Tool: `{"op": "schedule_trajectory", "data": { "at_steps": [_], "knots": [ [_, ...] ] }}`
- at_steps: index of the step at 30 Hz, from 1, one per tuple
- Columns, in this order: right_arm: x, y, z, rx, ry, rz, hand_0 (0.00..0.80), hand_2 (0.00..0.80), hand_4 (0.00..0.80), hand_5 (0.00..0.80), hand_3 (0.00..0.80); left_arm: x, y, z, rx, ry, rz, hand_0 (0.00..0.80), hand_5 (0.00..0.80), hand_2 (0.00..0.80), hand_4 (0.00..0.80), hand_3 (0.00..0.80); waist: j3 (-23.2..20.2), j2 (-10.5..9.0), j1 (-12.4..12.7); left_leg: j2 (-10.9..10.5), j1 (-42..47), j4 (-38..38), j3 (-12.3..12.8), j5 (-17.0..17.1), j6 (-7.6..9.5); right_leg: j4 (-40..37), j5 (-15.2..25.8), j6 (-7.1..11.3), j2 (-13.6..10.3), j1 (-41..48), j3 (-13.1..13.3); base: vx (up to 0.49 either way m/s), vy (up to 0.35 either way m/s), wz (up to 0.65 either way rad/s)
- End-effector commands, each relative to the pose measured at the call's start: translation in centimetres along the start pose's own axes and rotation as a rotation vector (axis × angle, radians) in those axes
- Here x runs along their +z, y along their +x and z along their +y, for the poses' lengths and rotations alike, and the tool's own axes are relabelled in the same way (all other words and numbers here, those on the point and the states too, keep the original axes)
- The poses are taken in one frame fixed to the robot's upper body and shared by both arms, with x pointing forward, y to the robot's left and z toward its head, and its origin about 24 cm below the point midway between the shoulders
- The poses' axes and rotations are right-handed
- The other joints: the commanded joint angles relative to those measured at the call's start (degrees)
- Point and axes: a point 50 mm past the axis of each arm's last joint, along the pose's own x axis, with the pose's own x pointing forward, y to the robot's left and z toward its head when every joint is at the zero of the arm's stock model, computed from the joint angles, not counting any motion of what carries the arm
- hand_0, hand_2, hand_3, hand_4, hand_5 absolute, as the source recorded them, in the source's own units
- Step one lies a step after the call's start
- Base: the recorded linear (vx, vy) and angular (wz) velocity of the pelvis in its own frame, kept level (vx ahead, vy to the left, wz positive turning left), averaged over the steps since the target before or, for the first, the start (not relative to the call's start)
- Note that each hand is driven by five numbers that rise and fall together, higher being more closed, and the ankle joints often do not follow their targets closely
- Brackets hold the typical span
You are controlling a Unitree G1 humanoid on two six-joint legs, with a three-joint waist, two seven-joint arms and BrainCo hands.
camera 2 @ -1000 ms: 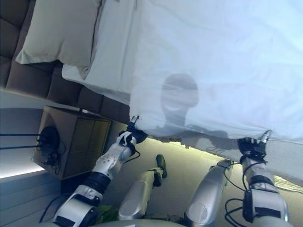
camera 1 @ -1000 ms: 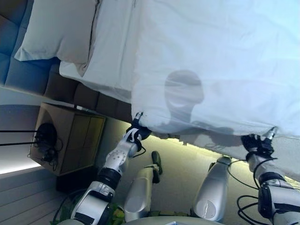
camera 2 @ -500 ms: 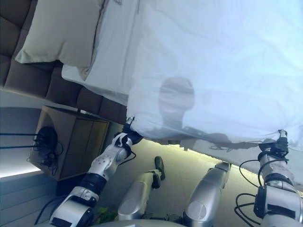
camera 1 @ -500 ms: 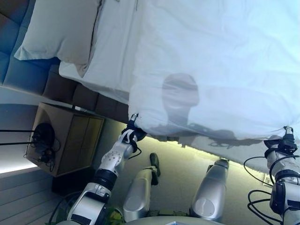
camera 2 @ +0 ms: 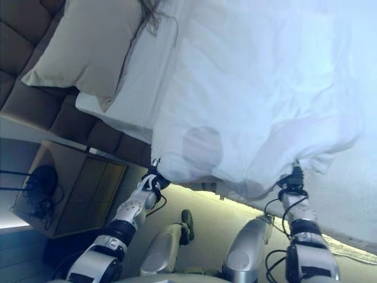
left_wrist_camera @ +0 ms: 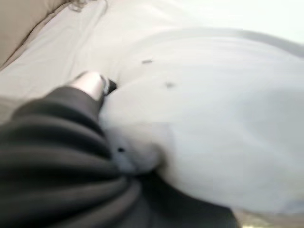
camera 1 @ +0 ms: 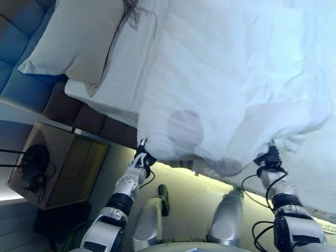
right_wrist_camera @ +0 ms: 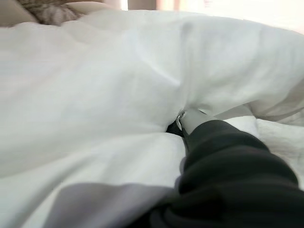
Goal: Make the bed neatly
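A white duvet covers most of the bed, and its near edge hangs over the bed's side. My left hand is shut on the duvet's near corner towards the headboard; in the left wrist view the cloth bunches against the dark cover and one silver finger curls over it. My right hand grips the same edge further along, where folds run into it. Rumpled folds spread across the duvet above the right hand. A beige pillow lies at the head on the white sheet.
The tufted headboard runs behind the pillow. A wooden nightstand with a dark object and cords stands beside the bed, left of my left arm. Pale floor shows below the duvet's edge.
My right hand has moved left along the bed's side and closed on the edge, and the duvet has bunched into folds above it. The left hand stays put. The camera has shifted slightly.
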Motion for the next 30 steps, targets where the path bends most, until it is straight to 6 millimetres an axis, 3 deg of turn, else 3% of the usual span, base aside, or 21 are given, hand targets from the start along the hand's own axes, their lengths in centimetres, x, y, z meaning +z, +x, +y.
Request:
{"op": "schedule_trajectory", "data": {
  "at_steps": [1, 2, 3, 6, 7, 9, 11, 13, 15, 17, 19, 24, 27, 29, 30],
  "knots": [
    [-2.7, -0.5, -0.2, 0.042, -0.079, 0.103, 0.8, 0.8, 0.8, 0.8, 0.8, 2.8, -1.0, 0.8, -0.058, 0.029, -0.106, 0.8, 0.8, 0.8, 0.8, 0.8, -3.16, -0.85, 0.65, 0.84, -1.21, -1.76, -0.82, 5.55, 0.25, 2.7, 5.03, 2.13, -4.33, 1.14, 3.84, -0.088, 0.102, -0.33],
    [-3.3, -0.8, -0.9, 0.033, -0.064, 0.119, 0.8, 0.8, 0.8, 0.8, 0.8, 3.6, -1.2, 1.1, -0.051, 0.035, -0.12, 0.8, 0.8, 0.8, 0.8, 0.8, -3.34, -0.98, 1.08, 0.49, -1.36, -2.38, -0.51, 6.22, 1.31, 6.63, 1.99, 1.53, -2.02, -0.17, 3.67, -0.102, 0.114, -0.36],
    [-3.9, -1.1, -1.5, 0.03, -0.039, 0.13, 0.8, 0.8, 0.8, 0.8, 0.8, 4.4, -1.5, 1.5, -0.034, 0.032, -0.139, 0.8, 0.8, 0.8, 0.8, 0.8, -3.54, -0.99, 1.82, 0.39, -1.29, -3.44, 0.27, 7.03, 2.62, 12.62, -2.05, 0.83, 1.36, -1.2, 1.81, -0.104, 0.092, -0.25],
    [-5.7, -2.1, -3.2, 0.023, 0.06, 0.148, 0.8, 0.8, 0.8, 0.8, 0.8, 5.9, -2.0, 2.6, 0.004, -0.031, -0.204, 0.8, 0.8, 0.8, 0.8, 0.8, -4.63, -1.94, 3.14, 0.21, -1.22, -6.99, 1.23, 9.8, 4.24, 19.16, -7.16, -1.19, 10.12, -2.32, -2.63, -0.091, -0.047, -0.31],
    [-6.0, -2.5, -3.7, 0.02, 0.089, 0.146, 0.8, 0.8, 0.8, 0.8, 0.8, 6.2, -2.0, 2.8, 0.014, -0.044, -0.222, 0.8, 0.8, 0.8, 0.8, 0.8, -4.86, -2.38, 3.47, 0.0, -1.49, -7.74, 1.08, 10.83, 4.21, 18.29, -7.2, -2.24, 12.99, -1.88, -3.98, -0.05, -0.183, -0.56],
    [-6.7, -2.9, -4.3, 0.017, 0.118, 0.138, 0.8, 0.8, 0.8, 0.8, 0.8, 6.4, -2.0, 2.8, 0.024, -0.065, -0.244, 0.8, 0.8, 0.8, 0.8, 0.8, -5.2, -3.18, 4.4, -0.48, -1.74, -8.54, 0.2, 12.05, 3.43, 13.76, -7.57, -4.1, 15.43, 0.28, -6.83, -0.035, -0.213, -0.3],
    [-6.8, -2.9, -4.3, 0.025, 0.123, 0.136, 0.8, 0.8, 0.8, 0.8, 0.8, 6.3, -1.9, 2.9, 0.023, -0.051, -0.249, 0.8, 0.8, 0.8, 0.8, 0.8, -5.13, -2.94, 4.24, -0.18, -1.64, -9.4, -0.72, 13.28, 2.55, 9.64, -7.69, -5.56, 17.05, 2.27, -7.52, -0.04, -0.142, -0.15],
    [-6.8, -2.5, -3.2, 0.059, 0.098, 0.152, 0.8, 0.8, 0.8, 0.8, 0.8, 6.2, -1.8, 2.8, 0.012, -0.029, -0.265, 0.8, 0.8, 0.8, 0.8, 0.8, -4.48, -2.44, 4.08, 0.82, -3.13, -9.62, -1.62, 17.08, 0.58, 5.8, -7.39, -6.69, 19.16, 3.91, -7.53, -0.104, -0.062, -0.16],
    [-7.0, -1.5, -1.2, 0.119, 0.055, 0.177, 0.8, 0.8, 0.8, 0.8, 0.8, 6.2, -1.6, 2.3, -0.029, -0.048, -0.287, 0.8, 0.8, 0.8, 0.8, 0.8, -3.26, -2.15, 3.7, 2.34, -6.11, -7.17, -4.17, 19.87, -0.66, 4.19, -7.58, -8.08, 20.71, 3.74, -6.07, -0.18, -0.028, -0.07],
    [-7.2, -1.2, -0.4, 0.136, 0.057, 0.179, 0.8, 0.8, 0.8, 0.8, 0.8, 6.4, -1.6, 2.1, -0.034, -0.047, -0.292, 0.8, 0.8, 0.8, 0.8, 0.8, -2.87, -2.04, 3.17, 4.74, -7.38, -4.57, -4.3, 19.91, -1.33, 5.32, -8.29, -8.79, 20.62, 2.86, -5.8, -0.097, -0.022, -0.07],
    [-7.0, -1.5, -0.7, 0.136, 0.063, 0.175, 0.8, 0.8, 0.8, 0.8, 0.8, 6.3, -1.8, 2.9, 0.002, -0.054, -0.285, 0.8, 0.8, 0.8, 0.8, 0.8, -2.92, -2.23, 2.22, 9.1, -7.06, -1.95, -5.81, 20.13, -2.79, 7.89, -9.43, -9.24, 19.85, 2.01, -5.07, 0.019, 0.041, -0.01],
    [-6.0, -1.8, -1.3, 0.087, 0.048, 0.155, 0.8, 0.8, 0.8, 0.8, 0.8, 5.0, -2.4, 5.5, 0.056, -0.083, -0.247, 0.8, 0.8, 0.8, 0.8, 0.8, -5.53, -0.25, -0.22, 17.29, -0.4, -8.5, -9.11, 25.62, -5.45, 10.02, -10.45, -8.23, 17.53, 2.35, -2.31, 0.146, 0.37, 0.08],
    [-5.3, -1.7, -1.4, 0.06, 0.001, 0.143, 0.8, 0.8, 0.8, 0.8, 0.8, 3.9, -2.8, 6.7, 0.086, -0.121, -0.215, 0.8, 0.8, 0.8, 0.8, 0.8, -7.37, 2.11, -1.07, 19.11, 6.03, -16.41, -8.67, 26.39, -6.45, 11.69, -11.32, -5.91, 13.63, 2.27, 0.23, 0.188, 0.652, -0.07],
    [-4.9, -1.8, -1.5, 0.044, -0.017, 0.129, 0.8, 0.8, 0.8, 0.8, 0.8, 3.2, -2.9, 7.1, 0.1, -0.13, -0.191, 0.8, 0.8, 0.8, 0.8, 0.8, -8.24, 3.0, -0.79, 18.09, 8.21, -19.62, -8.5, 25.93, -6.63, 11.47, -11.34, -3.97, 10.86, 3.19, 1.58, 0.183, 0.578, -0.13],
    [-4.6, -1.8, -1.6, 0.036, -0.029, 0.113, 0.8, 0.8, 0.8, 0.8, 0.8, 2.7, -3.0, 7.3, 0.106, -0.132, -0.168, 0.8, 0.8, 0.8, 0.8, 0.8, -8.86, 3.87, -0.85, 16.82, 9.19, -20.61, -7.8, 24.52, -6.79, 10.86, -10.91, -2.19, 8.32, 4.03, 2.41, 0.146, 0.574, -0.07]
  ]
}}
